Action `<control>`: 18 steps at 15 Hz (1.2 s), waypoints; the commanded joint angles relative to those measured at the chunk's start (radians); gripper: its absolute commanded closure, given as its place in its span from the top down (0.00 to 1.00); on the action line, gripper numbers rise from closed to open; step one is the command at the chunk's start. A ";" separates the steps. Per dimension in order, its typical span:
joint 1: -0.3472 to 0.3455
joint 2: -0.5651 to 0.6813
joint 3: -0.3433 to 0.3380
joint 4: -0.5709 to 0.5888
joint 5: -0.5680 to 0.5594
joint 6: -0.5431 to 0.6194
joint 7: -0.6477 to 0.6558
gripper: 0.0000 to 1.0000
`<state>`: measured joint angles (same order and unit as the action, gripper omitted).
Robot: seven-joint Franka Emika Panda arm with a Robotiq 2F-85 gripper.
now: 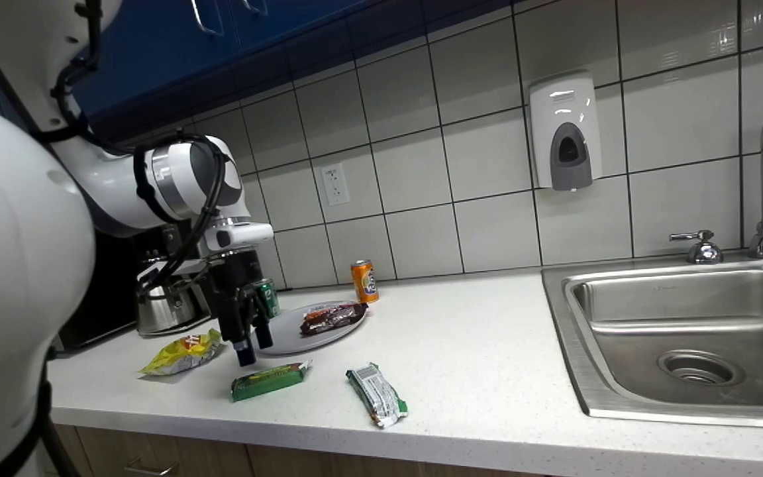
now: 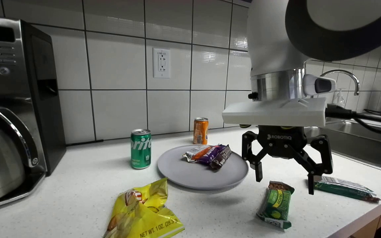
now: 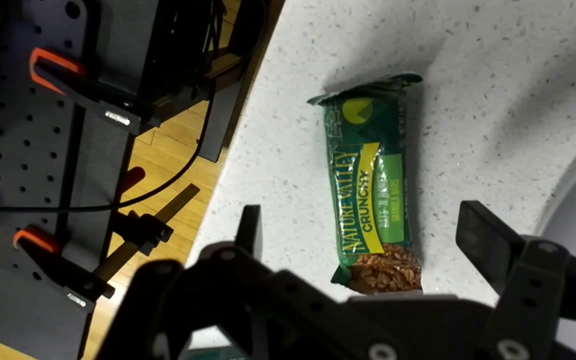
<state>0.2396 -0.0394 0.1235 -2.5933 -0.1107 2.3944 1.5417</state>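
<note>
My gripper [image 1: 255, 351] [image 2: 285, 184] [image 3: 362, 222] is open and empty above the counter. A green granola bar [image 1: 269, 381] [image 2: 276, 203] lies on the counter below it; in the wrist view the bar [image 3: 368, 190] lies between the fingers, untouched. A second green bar [image 1: 376, 394] [image 2: 344, 187] lies near the counter's front edge; a sliver of green [image 3: 215, 353] shows at the wrist view's bottom edge. A grey plate [image 1: 282, 334] [image 2: 177, 168] [image 3: 573, 180] beside the gripper bears several wrapped bars [image 1: 332, 318] [image 2: 207, 154]. A yellow snack bag [image 1: 186, 351] [image 2: 144, 211] lies near the plate.
A green can [image 1: 267, 301] [image 2: 141, 150] and an orange can [image 1: 364, 281] [image 2: 200, 131] stand behind the plate. A coffee maker [image 1: 163, 308] [image 2: 38, 99] stands at one end, a steel sink [image 1: 570, 344] [image 2: 365, 160] at the other. A tiled wall [image 1: 414, 192] [image 2: 117, 66] backs the counter.
</note>
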 commanded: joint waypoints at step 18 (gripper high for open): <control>-0.042 0.077 0.004 -0.024 -0.009 0.133 -0.013 1.00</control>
<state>0.2193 0.0322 0.1205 -2.6045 -0.1115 2.4946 1.5410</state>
